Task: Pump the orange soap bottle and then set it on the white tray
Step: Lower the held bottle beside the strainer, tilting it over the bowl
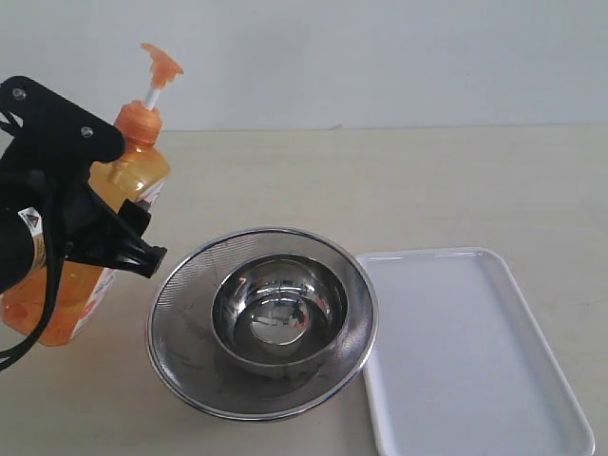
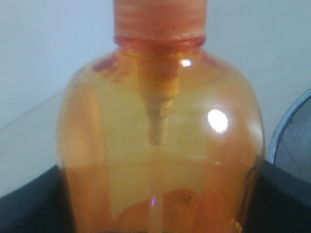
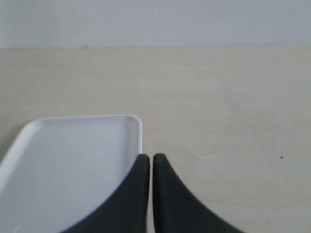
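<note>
While in pincer [image 1: 133,199], bottle [image 1: 144,169] label [image 1: 103,285] illegible

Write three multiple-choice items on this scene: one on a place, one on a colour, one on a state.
1. What lies between the orange soap bottle and the white tray?
A. a mesh strainer holding a steel bowl
B. a folded towel
C. a second bottle

2. The bottle's pump head is:
A. blue
B. orange
C. green

3. The right gripper is:
A. clamped on a spoon
B. wide open
C. shut, empty

Answers: 1 A, the strainer stands mid-table in the exterior view. 2 B, it matches the bottle. 3 C, its jaws meet with nothing between them in the right wrist view.
</note>
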Controlling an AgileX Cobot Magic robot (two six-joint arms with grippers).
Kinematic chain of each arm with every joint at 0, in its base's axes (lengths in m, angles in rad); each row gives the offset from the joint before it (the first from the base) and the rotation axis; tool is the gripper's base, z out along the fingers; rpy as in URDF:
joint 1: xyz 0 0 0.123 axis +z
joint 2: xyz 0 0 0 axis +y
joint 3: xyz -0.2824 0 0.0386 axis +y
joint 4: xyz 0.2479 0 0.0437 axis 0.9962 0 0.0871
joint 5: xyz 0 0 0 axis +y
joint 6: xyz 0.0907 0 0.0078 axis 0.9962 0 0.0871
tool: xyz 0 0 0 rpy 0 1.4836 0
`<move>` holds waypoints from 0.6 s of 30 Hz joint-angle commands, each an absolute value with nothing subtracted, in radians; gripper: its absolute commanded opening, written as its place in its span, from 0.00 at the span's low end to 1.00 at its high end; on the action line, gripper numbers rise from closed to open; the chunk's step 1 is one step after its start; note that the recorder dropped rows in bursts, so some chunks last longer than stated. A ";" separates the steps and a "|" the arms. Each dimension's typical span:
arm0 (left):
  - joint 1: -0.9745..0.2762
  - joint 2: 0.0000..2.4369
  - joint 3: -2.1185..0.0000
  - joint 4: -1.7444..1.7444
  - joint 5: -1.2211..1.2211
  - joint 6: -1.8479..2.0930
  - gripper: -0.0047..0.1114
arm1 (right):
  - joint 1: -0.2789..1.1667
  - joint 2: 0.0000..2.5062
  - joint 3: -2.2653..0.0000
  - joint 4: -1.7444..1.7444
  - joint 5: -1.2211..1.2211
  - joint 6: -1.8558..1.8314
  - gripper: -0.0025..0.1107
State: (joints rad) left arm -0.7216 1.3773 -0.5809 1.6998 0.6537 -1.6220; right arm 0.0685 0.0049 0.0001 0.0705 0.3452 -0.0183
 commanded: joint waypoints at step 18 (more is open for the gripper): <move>-0.693 1.477 -0.719 1.744 0.665 -1.554 0.08 | 0.069 0.000 0.000 0.065 0.226 -0.021 0.02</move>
